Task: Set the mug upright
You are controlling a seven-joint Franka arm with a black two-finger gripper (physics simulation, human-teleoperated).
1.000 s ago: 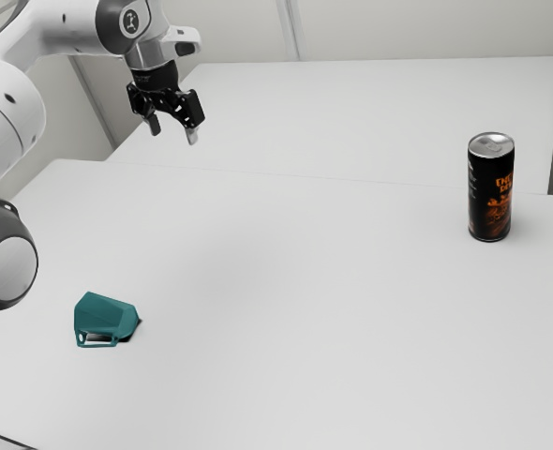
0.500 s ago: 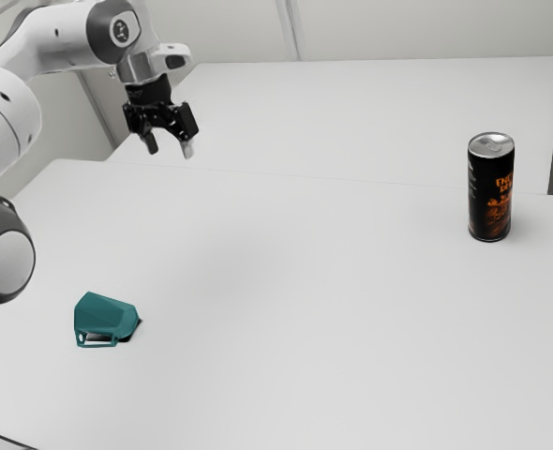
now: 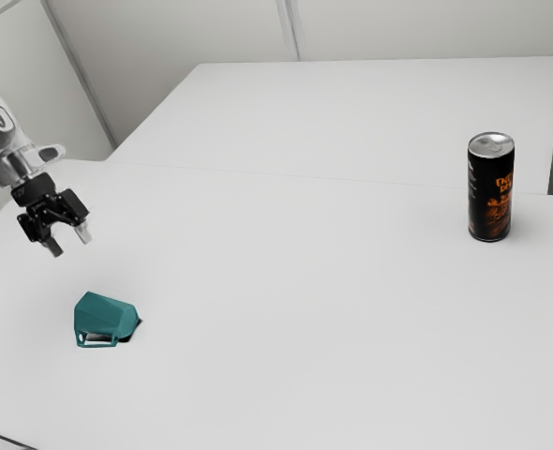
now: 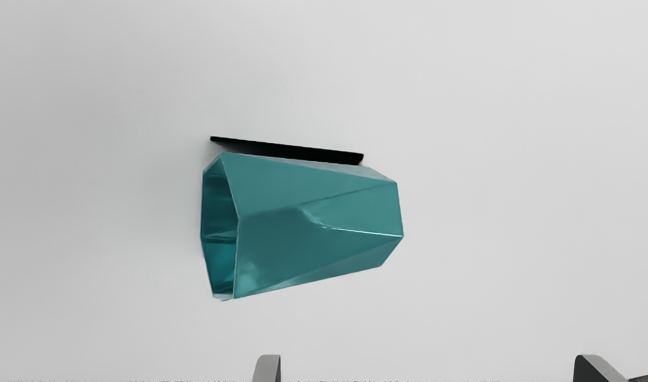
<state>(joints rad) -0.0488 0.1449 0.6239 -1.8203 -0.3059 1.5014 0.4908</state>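
In the exterior view my gripper (image 3: 70,244) hangs in the air above the table, up and to the exterior view's left of the teal mug (image 3: 106,315). The faceted mug lies on its side on the tabletop, its handle toward the near side. In the wrist view the mug (image 4: 313,228) shows part of its hollow inside at the wider end, with a dark strip of shadow along one flank. Wide apart and holding nothing, the two fingertips of the gripper (image 4: 427,369) stand open, clear of the mug.
A black and orange drink can (image 3: 490,187) stands upright on the white table (image 3: 305,281), far off toward the exterior view's right. Another white surface (image 3: 351,112) extends behind, up to the pale walls.
My gripper has moved down and toward the exterior view's left, coming closer to the mug. The mug and the can have stayed where they were.
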